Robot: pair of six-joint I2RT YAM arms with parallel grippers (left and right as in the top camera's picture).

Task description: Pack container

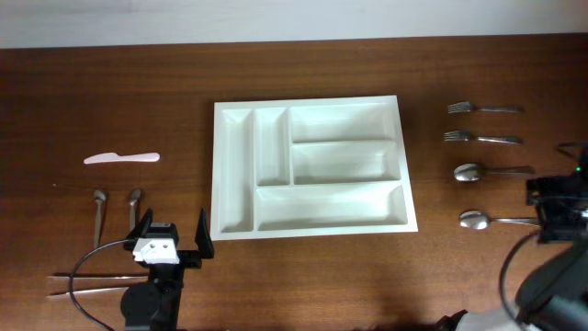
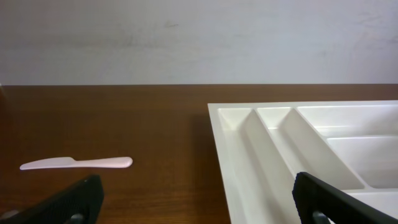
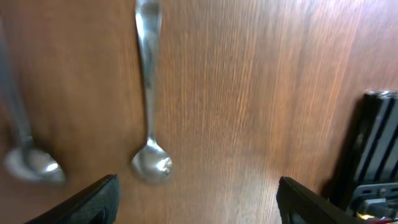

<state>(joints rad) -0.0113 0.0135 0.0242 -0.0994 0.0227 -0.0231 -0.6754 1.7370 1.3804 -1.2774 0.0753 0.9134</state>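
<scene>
The left end effector hangs released, fingers spread, just off the near-left corner of the container. The container sits mid-counter, its five compartments showing bare white plastic. The right end effector is likewise spread wide above a spoon at the counter's right side.

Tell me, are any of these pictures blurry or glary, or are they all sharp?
Overhead: sharp except for the blurred right arm, and evenly lit, and the white tray shows no glare. Left wrist: a little soft, with the pink knife slightly fuzzy. Right wrist: the blurriest, with the spoons smeared and small bright glints on their bowls.
</scene>
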